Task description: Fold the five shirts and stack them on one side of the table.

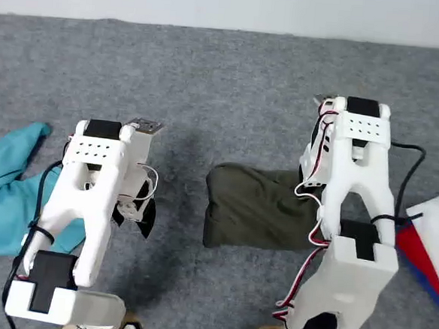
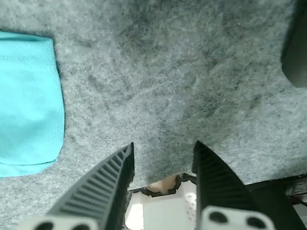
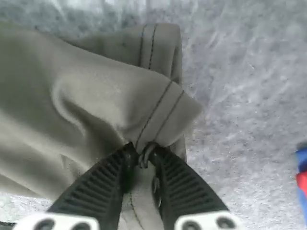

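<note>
The olive shirt (image 1: 258, 208) lies near the middle of the desk (image 1: 210, 81), bunched into a rough block rather than a clean rectangle. Its edge on the right arm's side is lifted into a soft peak where the right pincer (image 3: 142, 160) has clamped down on it. From that arm's wrist you can see the two ridged fingers shut tight on a pinch of cloth just under the double-stitched hem (image 3: 160, 110). That looks to me like a sleeve or side edge taken up so it can be carried across the body of the garment. Holding it by the hem makes sense, since the seam gives the fingers something firm and the rest of the panel should follow in one sheet. The left pincer (image 2: 163, 145) hangs over bare grey felt with its fingers spread and nothing between them. It sits clear of the olive cloth, so it neither pins the shirt nor gets in the way of the fold. The teal shirt (image 1: 7, 187) sprawls at the desk's edge beside the left arm, loose and unfolded, apparently waiting its turn. A red-and-white shirt (image 1: 429, 239) pokes in at the opposite edge, beside the right arm. With no neat pile in sight, I'd judge the job to be in its early stages.
</note>
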`<state>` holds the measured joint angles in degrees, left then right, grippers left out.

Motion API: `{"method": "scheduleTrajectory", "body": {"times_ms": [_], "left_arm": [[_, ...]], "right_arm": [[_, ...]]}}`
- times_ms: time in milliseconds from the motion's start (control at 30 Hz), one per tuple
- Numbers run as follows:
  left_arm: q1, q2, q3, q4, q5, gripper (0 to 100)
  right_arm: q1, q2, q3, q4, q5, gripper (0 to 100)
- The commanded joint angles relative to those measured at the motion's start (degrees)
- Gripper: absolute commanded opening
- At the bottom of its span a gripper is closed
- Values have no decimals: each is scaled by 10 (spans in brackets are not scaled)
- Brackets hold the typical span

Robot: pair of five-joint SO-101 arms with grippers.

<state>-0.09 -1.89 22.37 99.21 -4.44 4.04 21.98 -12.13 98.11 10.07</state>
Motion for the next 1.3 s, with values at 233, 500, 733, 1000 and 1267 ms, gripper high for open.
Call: {"method": "scheduleTrajectory", "body": {"times_ms": [233, 500, 733, 1000, 1267], "left_arm": [[1, -18, 0, 12, 4, 191], [2, -18, 0, 12, 4, 191], [1, -19, 6, 13, 4, 191], [0, -24, 28, 12, 4, 191], [0, -23, 28, 12, 4, 191]], "right_arm": [[-15, -27, -2, 33, -12, 213], [-49, -23, 106, -53, -6, 214], [-72, -23, 194, -131, 25, 214], [-70, -23, 243, -215, 86, 212], [-66, -23, 257, -229, 110, 177]]}}
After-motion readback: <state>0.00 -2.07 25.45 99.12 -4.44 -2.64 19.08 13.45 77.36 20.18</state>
